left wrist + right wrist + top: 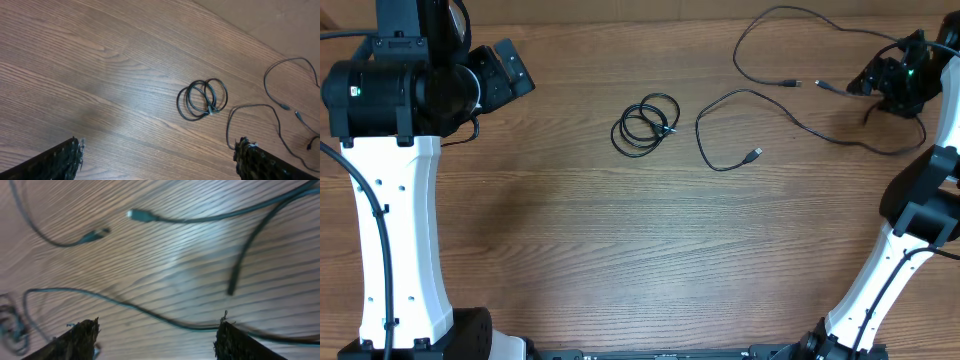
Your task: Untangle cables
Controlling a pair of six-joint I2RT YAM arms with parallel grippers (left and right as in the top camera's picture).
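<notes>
Right hand (157, 332): fingers apart, nothing between them; we see it low over the far right corner of the tabletop (620, 260).
Directly under it: a long strand (150, 315) crosses the gap between the fingers from side to side; two plug ends (100, 232) lie just beyond, toward the middle of the tabletop.
Long strand's axis: in the overhead view it runs from the right hand (895, 80) toward the middle, then hooks back in an open loop.
Far strand (736, 50): arcs along the far edge, crossing the long strand by the right hand.
Left hand (160, 160): fingers spread wide, empty, at the far left corner.
Coiled bundle (645, 123): small tight loops near the middle, toward the far edge, well apart from both hands.
Nearer arm: we judge the left hand closer to the coiled bundle (202, 99), which lies ahead of it and to its right.
What the move turns on: we think the left arm should take the coils, since only they look bundled.
</notes>
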